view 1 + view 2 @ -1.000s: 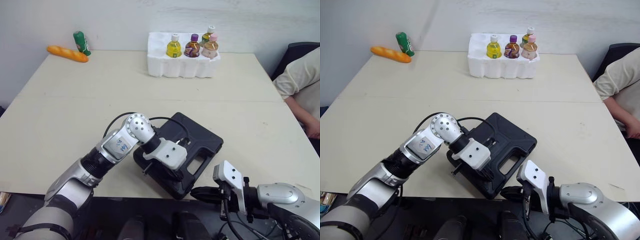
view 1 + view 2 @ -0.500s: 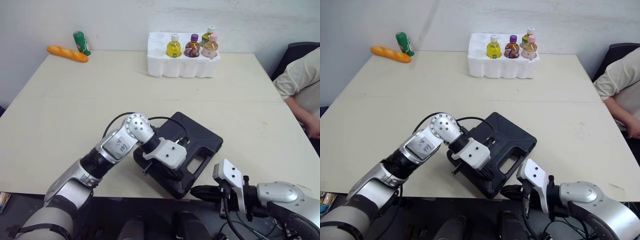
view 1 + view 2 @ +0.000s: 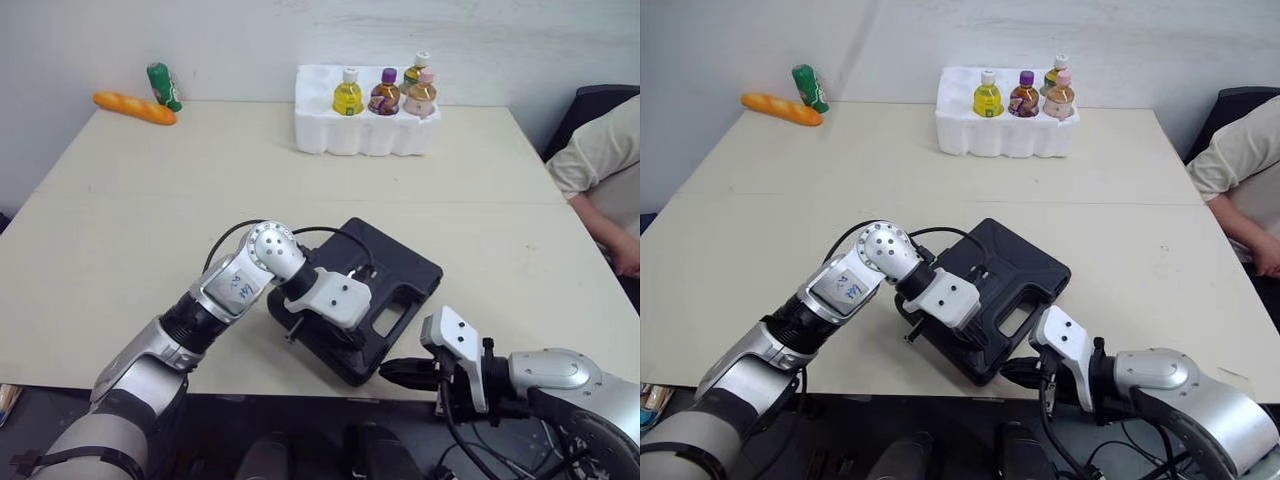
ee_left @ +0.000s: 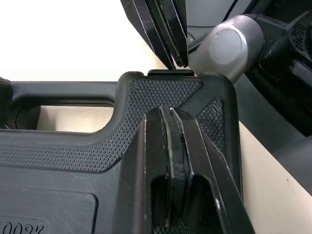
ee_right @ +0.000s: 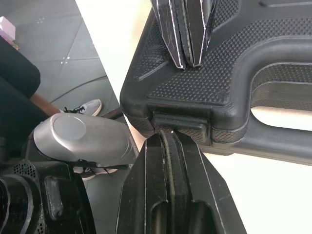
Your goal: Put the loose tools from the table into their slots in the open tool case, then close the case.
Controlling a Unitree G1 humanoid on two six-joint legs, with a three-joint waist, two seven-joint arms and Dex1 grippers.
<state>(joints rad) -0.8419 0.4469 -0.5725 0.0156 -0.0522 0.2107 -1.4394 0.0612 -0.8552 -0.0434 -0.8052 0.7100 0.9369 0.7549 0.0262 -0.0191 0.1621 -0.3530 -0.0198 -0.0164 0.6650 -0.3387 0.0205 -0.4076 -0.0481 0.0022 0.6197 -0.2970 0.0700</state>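
Now: tool case lies lid-down on the desk. Left gripper, fingers together, presses the case's lid corner. Right gripper, fingers together, touches its front latch. Likely the closing step; next, snap the latch home.

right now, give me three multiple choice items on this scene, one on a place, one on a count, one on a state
1. Where does the foam tray stand?
A) at the table's near edge
B) toward the far side of the table
C) on the floor

2. How many bottles stand in it?
A) two
B) six
C) four

3. The tool case is:
A) closed
B) wide open
C) half open

Answers: B, the tray sits far across the table, beyond the case; C, four capped bottles rise above the foam; A, the lid lies flat on the base.
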